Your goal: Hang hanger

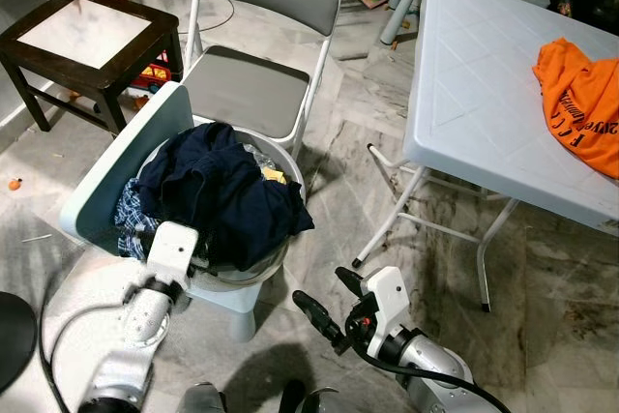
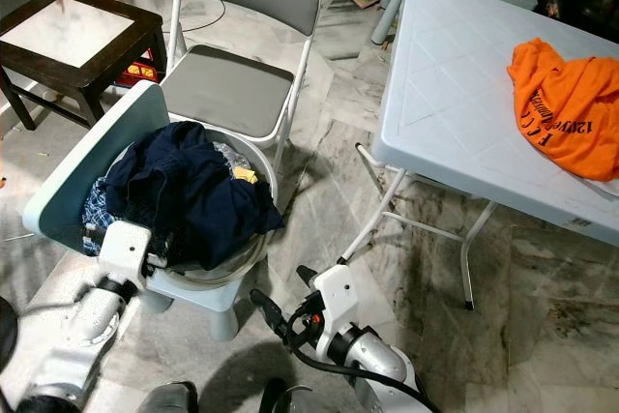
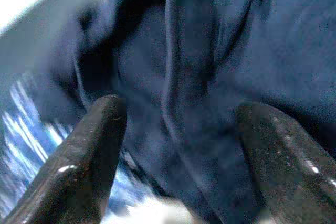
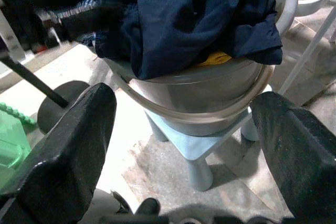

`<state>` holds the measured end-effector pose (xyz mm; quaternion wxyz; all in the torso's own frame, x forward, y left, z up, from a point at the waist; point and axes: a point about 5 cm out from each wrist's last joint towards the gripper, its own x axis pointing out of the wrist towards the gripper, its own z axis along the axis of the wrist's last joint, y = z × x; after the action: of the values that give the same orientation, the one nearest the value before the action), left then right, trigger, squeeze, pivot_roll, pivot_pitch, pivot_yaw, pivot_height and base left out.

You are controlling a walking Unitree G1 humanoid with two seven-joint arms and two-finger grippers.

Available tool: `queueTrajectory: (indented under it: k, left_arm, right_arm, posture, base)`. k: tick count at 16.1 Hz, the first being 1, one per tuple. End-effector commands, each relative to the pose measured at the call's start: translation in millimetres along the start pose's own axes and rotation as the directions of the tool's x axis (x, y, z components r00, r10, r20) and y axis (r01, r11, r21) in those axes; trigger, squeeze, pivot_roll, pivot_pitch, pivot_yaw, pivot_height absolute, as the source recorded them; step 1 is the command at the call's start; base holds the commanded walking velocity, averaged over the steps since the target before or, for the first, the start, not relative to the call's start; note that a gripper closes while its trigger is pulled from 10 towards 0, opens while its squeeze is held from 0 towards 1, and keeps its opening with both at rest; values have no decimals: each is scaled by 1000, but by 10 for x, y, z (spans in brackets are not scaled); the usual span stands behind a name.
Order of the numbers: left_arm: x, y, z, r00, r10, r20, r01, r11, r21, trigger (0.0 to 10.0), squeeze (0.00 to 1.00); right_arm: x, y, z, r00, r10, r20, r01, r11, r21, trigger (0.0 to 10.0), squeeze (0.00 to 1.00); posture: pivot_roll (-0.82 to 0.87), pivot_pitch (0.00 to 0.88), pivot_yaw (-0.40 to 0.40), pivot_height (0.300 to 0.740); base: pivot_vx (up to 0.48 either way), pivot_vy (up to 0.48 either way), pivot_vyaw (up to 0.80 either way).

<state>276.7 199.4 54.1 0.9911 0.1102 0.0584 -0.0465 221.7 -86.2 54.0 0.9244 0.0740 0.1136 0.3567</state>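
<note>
left gripper [image 3: 173,145] was spread apart against the navy clothes [image 1: 227,191] heaped in 1 grey basin [image 2: 237,263] on a pale stool [image 1: 232,302]; right gripper [image 1: 329,302] hung open over marble floor [image 1: 426,268]. i could not pick out a hanger. nearby stood 1 folding chair [image 1: 256,45], 1 white table [image 1: 484,94] bearing 1 orange shirt [image 1: 585,99].

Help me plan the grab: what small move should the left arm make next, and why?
Probably shut the left pincer on the navy garment. Its open fingers already straddle a fold of that cloth at the edge of the grey basin, while the right pincer hangs open, apart from the pile.
</note>
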Motion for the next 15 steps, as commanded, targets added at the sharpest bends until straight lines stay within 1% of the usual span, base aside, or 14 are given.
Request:
queueTrajectory:
  k: [1,2,3,4,5,7,8,9,10,12,14,15]
  left_arm:
    - [-3,-40,-25,999,-12,-34,10,997,-76,10000,1000]
    - [6,-44,-17,999,-10,-33,8,997,-71,10000,1000]
    - [27,-65,-15,999,-12,-40,9,996,-88,10000,1000]
    - [91,-98,-10,998,-17,-59,9,991,-131,10000,1000]
    - [162,-113,12,997,-20,-71,8,988,-156,10000,1000]
    - [237,-120,33,996,-24,-85,9,986,-168,10000,1000]
    - [310,-127,68,996,-24,-87,9,986,-166,0,902]
    - [367,-124,98,996,-16,-90,0,985,-170,0,0]
    - [411,-116,124,995,-9,-95,-8,984,-175,0,0]
    - [461,-78,149,994,-6,-107,-11,988,-157,0,0]
    - [466,-64,140,993,-4,-114,-13,989,-149,0,0]
    - [464,-44,131,992,4,-123,-20,992,-127,0,0]
  right_arm:
    - [-48,-31,-66,1000,-8,-26,8,1000,5,10000,0]
    - [-48,-29,-68,1000,-8,-26,8,1000,6,10000,0]
    - [-49,-27,-70,1000,-8,-26,8,1000,6,10000,0]
    - [-47,-22,-71,1000,-9,-26,9,1000,5,10000,0]
    - [-43,-20,-67,1000,-10,-25,10,1000,3,10000,0]
    - [-39,-18,-64,1000,-10,-24,10,1000,2,10000,0]
    - [-35,-17,-65,1000,-12,-24,12,1000,3,10000,0]
    - [-34,-17,-66,1000,-13,-24,13,1000,2,10000,0]
    - [-32,-17,-67,1000,-15,-24,15,1000,0,10000,0]
    - [-54,-31,-75,999,-31,-24,31,1000,-2,10000,0]
    - [-69,-33,-83,999,-38,-24,38,999,0,10000,0]
    - [-69,-29,-88,999,-41,-24,41,999,2,10000,0]
  posture:
    - [282,208,-214,740]
    - [282,208,-214,740]
    - [280,208,-213,740]
    - [278,207,-211,740]
    - [278,208,-210,740]
    - [276,206,-208,740]
    - [273,204,-206,740]
    - [273,204,-206,740]
    - [260,201,-200,740]
    - [252,198,-194,740]
    - [251,197,-192,740]
    - [252,198,-192,740]
  base:
    - [0,0,0]
    - [0,0,0]
    - [0,0,0]
    - [0,0,0]
    - [0,0,0]
    - [0,0,0]
    - [0,0,0]
    - [0,0,0]
    - [0,0,0]
    - [0,0,0]
    - [0,0,0]
    - [0,0,0]
